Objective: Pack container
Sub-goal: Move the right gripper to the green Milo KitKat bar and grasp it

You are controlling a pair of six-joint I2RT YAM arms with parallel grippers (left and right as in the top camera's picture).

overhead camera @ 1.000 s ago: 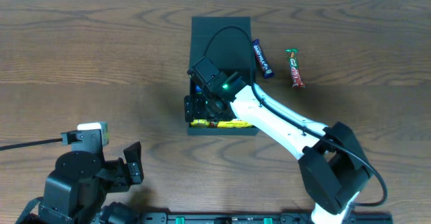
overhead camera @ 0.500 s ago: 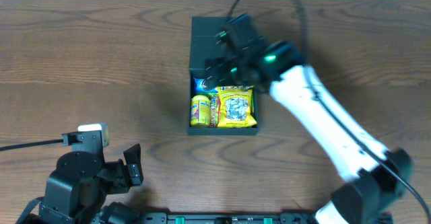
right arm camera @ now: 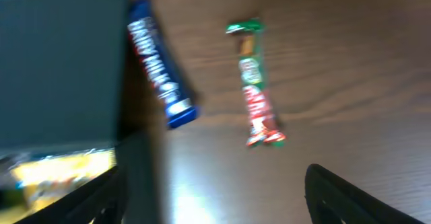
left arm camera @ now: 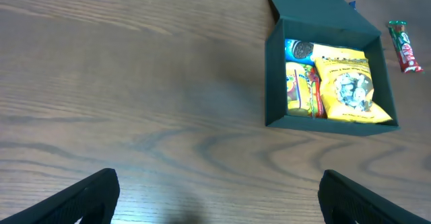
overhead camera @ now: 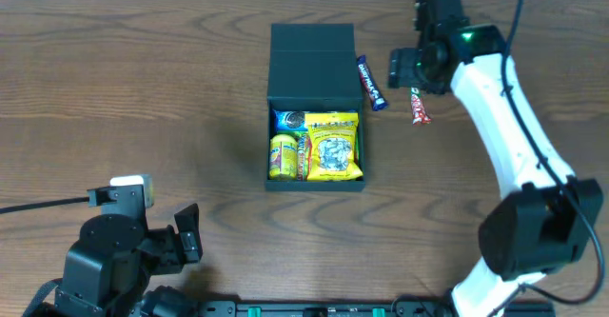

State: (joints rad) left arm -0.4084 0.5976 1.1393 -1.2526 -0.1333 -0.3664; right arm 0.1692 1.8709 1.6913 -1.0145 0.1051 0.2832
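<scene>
Your right wrist view is motion-blurred: print on the blue bar (right arm camera: 160, 72) and the red-and-green bar (right arm camera: 258, 93) is unreadable. There the container (right arm camera: 60, 62) runs off at 9 o'clock. The right gripper (right arm camera: 219, 197) and left gripper (left arm camera: 225, 200) are clipped at 6 o'clock in their wrist views. Overhead, the left arm (overhead camera: 114, 269) is cropped at 7 o'clock, and the blue packet (overhead camera: 288, 120) is half covered, its label too small.

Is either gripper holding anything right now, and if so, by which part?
Nothing is held. The right gripper is open and empty near the red bar; the left gripper is open and empty.
</scene>
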